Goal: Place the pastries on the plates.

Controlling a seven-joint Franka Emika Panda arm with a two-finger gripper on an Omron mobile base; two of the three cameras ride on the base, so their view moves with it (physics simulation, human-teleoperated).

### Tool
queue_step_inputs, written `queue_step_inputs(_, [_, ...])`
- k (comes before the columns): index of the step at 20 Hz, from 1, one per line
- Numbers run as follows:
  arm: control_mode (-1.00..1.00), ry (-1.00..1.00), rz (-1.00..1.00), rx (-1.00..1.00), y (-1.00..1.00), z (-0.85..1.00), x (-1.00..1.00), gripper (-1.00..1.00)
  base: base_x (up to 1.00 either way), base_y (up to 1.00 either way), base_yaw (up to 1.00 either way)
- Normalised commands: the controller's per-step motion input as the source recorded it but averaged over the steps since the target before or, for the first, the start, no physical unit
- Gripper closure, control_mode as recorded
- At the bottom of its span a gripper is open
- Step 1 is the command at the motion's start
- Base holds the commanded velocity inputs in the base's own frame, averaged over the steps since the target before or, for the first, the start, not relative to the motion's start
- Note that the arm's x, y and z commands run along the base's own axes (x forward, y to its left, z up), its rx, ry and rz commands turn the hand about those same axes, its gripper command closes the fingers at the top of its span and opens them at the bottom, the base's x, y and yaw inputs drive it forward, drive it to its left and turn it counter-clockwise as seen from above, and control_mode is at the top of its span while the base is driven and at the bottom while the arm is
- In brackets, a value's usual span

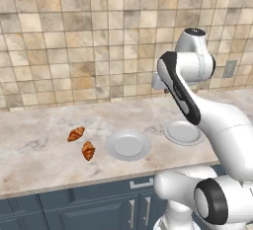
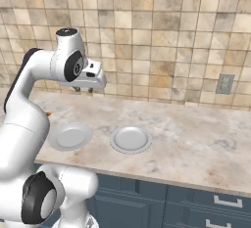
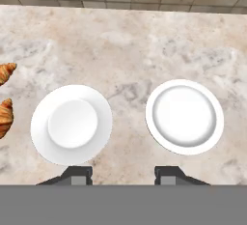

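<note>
Gripper hangs high over the counter, pointing straight down, fingers spread wide w/ nothing between them, so it's open and empty. Judging by the height, this is a look-over pose, not a reach: from up there the hand cam takes in both plates and the edge of both croissants at once.

Left plate and right plate sit side by side on the marble, near each other but not touching, both bare. Gripper is roughly above the gap between them (so neither is favoured yet).

Both croissants lie left of the plates, on the counter itself: the far croissant a bit nearer the tiled wall, the near croissant closer to the counter's front edge and just beside the left plate's rim. They're close together; but they don't touch. Each lies flat on its side, ends tapering, so a pinch across the thick middle looks like the sensible grip.

Task not started, I'd say: zero of two placed. Likely next step is swinging left and down onto the near croissant, since it's the short hop to the left plate. Risk: glossy curved crust may roll or slip if the fingers close off-centre, and the two being so close means one finger could nudge the neighbour
</note>
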Motion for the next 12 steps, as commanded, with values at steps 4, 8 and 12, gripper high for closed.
queue_step_inputs(4, [-1.00, -0.02, 0.00, 0.00, 0.00, -0.21, -0.01, -1.00, 0.00, 0.00, 0.00])
queue_step_inputs(8, [-1.00, 0.00, 0.00, -0.06, 0.29, -0.39, -0.12, -1.00, 0.00, 0.00, 0.00])
queue_step_inputs(12, [-1.00, 0.03, 0.00, -0.03, 0.70, -0.44, -0.12, -1.00, 0.00, 0.00, 0.00])
